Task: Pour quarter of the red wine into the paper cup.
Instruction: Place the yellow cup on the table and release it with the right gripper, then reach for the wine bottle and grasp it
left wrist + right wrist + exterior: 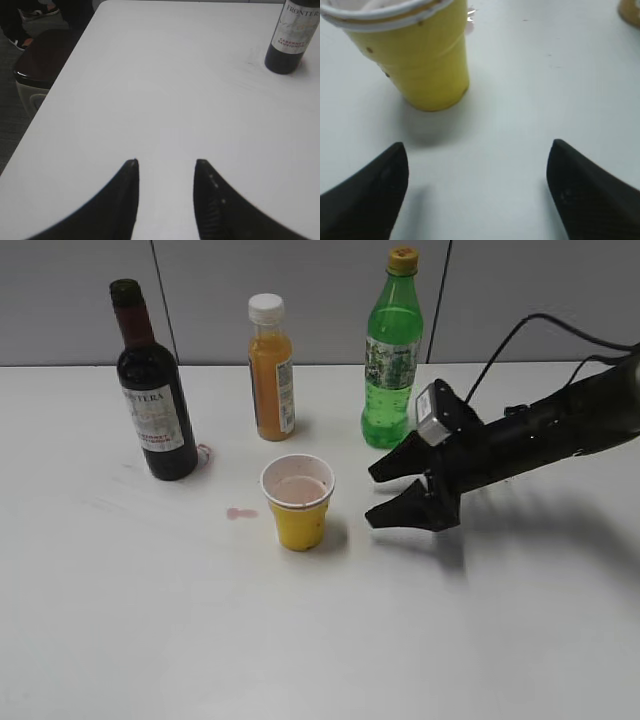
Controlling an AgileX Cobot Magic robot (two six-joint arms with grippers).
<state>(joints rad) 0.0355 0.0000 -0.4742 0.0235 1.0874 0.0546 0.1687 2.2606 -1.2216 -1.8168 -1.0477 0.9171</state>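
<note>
Wide apart stand the jaws of the right gripper, holding nothing, low over the white table just to the right of the yellow paper cup. The left gripper is partly parted and empty too, hanging over bare tabletop with the red wine bottle well off toward its far right.

The wine stands upright at the back left, uncapped as far as I can tell, apart from the cup. The cup's inside looks pinkish, and a small pink spot lies beside it, so whether any pouring is done I cannot say; nobody grips the bottle now. The right arm reaches in from the right edge, stretched low and nearly level.
</note>
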